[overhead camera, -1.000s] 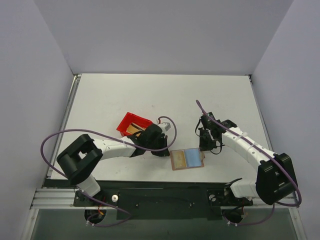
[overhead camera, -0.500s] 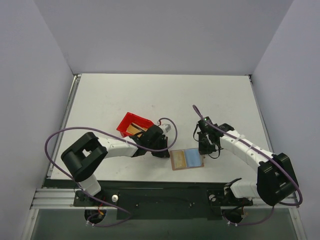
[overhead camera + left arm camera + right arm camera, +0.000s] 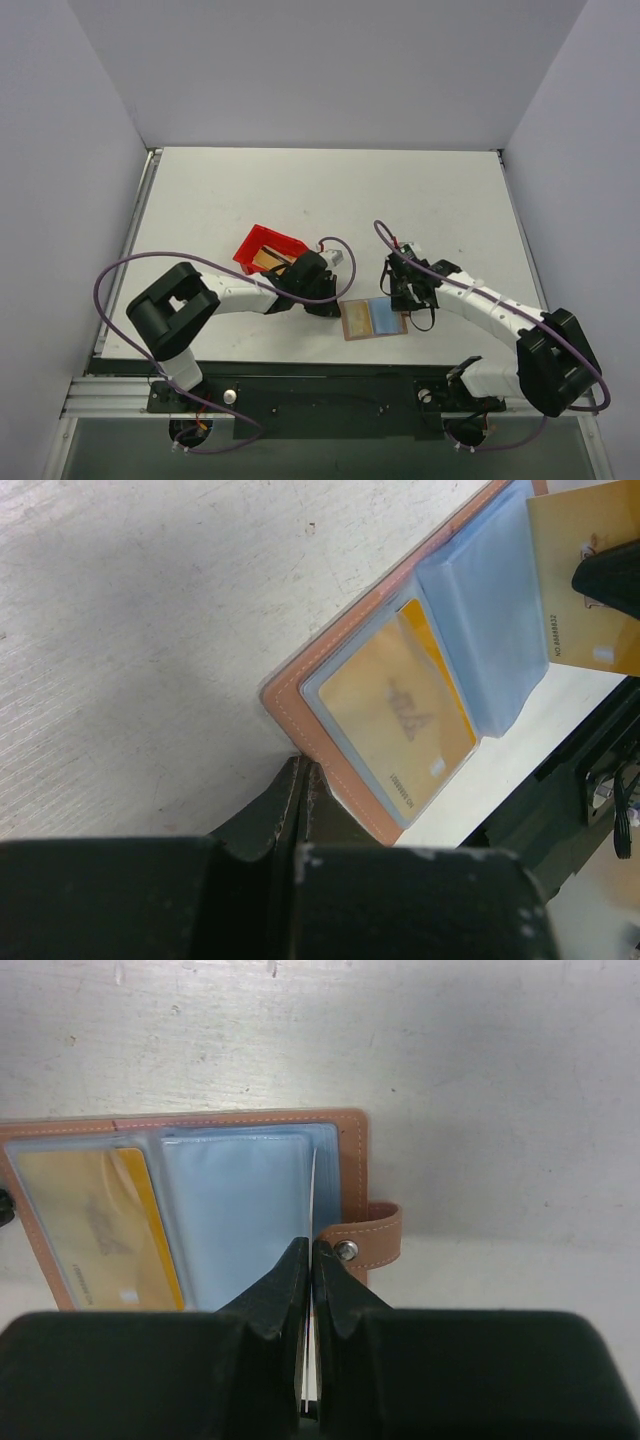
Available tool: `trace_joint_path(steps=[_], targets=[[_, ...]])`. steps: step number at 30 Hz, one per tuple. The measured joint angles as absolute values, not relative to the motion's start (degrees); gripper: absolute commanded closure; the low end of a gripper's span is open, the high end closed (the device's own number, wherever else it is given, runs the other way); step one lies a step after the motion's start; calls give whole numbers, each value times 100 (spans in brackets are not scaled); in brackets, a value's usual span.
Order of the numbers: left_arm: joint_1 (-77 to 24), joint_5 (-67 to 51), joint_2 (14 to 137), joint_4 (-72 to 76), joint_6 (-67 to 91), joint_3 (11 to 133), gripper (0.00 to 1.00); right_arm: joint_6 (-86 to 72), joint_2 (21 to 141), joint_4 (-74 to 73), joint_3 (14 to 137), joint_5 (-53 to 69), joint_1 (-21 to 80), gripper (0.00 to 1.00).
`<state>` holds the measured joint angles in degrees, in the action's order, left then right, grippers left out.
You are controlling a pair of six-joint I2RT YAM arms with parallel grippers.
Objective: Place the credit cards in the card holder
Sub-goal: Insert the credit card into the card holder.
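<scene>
White tabletop [image 3: 300, 190], grey walls: card holder [image 3: 374, 319] lies open at near edge, between arms, one credit card [image 3: 400, 715] already in clear pocket. Your right gripper [image 3: 310, 1260] clamps second card [image 3: 555, 540] by one edge, poised over blue pocket. Expect card light, stiff, slick; grip firm near edge, feed straight. Your left gripper [image 3: 297, 780] closed, tips against holder's leather edge; pinching or pressing, unclear.

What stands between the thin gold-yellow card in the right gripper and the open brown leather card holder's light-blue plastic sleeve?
Nothing visible. The gold-yellow card, pinched in the right gripper, hangs at the light-blue sleeve of the brown leather card holder; the shut left gripper sits at the opposite edge.
</scene>
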<state>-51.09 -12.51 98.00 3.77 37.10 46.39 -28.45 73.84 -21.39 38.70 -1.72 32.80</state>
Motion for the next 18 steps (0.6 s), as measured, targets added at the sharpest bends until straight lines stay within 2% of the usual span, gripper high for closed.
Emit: trace_joint_path(steps=[18], targets=[[-5057,-1232,9915,141,3675,4877,100,-2982,7201,-1507,3586,-366,3760,100]])
